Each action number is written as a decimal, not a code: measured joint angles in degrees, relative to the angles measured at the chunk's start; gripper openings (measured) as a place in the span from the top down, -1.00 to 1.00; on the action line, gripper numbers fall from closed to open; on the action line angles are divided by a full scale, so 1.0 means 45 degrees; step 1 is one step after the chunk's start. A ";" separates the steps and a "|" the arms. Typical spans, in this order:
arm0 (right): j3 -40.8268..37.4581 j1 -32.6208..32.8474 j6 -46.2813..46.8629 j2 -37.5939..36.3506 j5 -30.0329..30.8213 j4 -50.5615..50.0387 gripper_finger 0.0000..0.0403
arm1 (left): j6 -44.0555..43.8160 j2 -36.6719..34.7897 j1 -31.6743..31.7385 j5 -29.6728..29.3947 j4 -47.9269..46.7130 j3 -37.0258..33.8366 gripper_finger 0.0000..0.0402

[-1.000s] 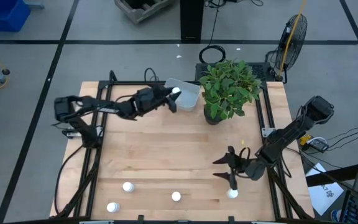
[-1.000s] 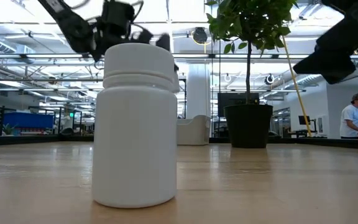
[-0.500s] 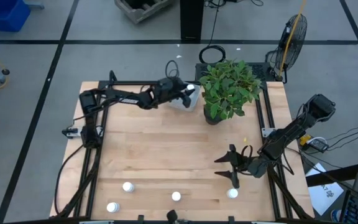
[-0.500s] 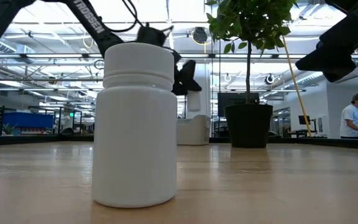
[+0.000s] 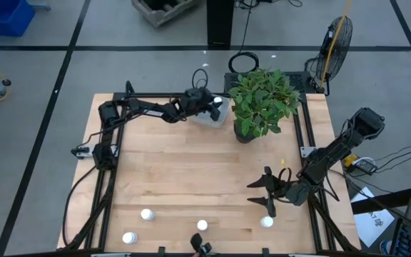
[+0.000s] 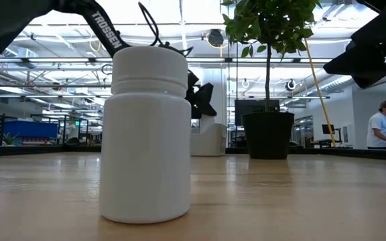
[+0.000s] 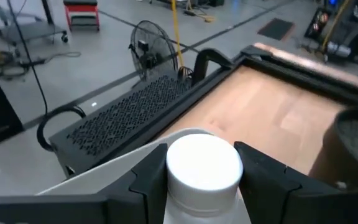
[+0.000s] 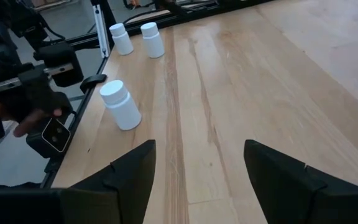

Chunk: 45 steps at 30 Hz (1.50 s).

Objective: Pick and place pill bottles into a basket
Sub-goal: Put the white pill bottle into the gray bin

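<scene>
Standing along the table's near edge are four pill bottles (image 5: 203, 225); just above one, the right gripper (image 5: 265, 194) hovers with fingers apart. Farther back, the left gripper (image 5: 215, 108) clamps a fifth bottle (image 7: 204, 163) over the basket (image 5: 215, 118).

A square wooden table (image 5: 191, 171) with black rails along its left and right edges carries everything. At the far edge stand a pale tub (image 5: 212, 114) and, just to its right, a leafy potted plant (image 5: 262, 103). Along the near edge stand four white pill bottles — two (image 5: 147, 214) (image 5: 128, 238) near the left corner, one (image 5: 203, 225) at the middle, one (image 5: 267, 222) further right.
</scene>
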 joint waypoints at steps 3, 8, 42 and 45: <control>0.0000 0.0000 -0.0030 0.0000 0.0033 0.0000 -0.17 | -0.0978 -0.0002 0.0036 -0.0237 0.0028 0.0000 0.12; 0.0005 0.0000 -0.0103 0.0000 0.0044 -0.0005 -0.17 | -0.1528 -0.0006 0.0055 -0.0452 -0.0002 0.0000 0.11; 0.0010 0.0000 -0.0222 0.0005 0.0044 -0.0015 -0.17 | 0.0677 -0.0025 0.0325 0.0573 -0.3357 -0.0005 0.18; 0.0010 0.0000 -0.0224 0.0005 0.0044 -0.0015 -0.17 | 0.0626 -0.0031 0.0326 0.0544 -0.3377 -0.0005 0.18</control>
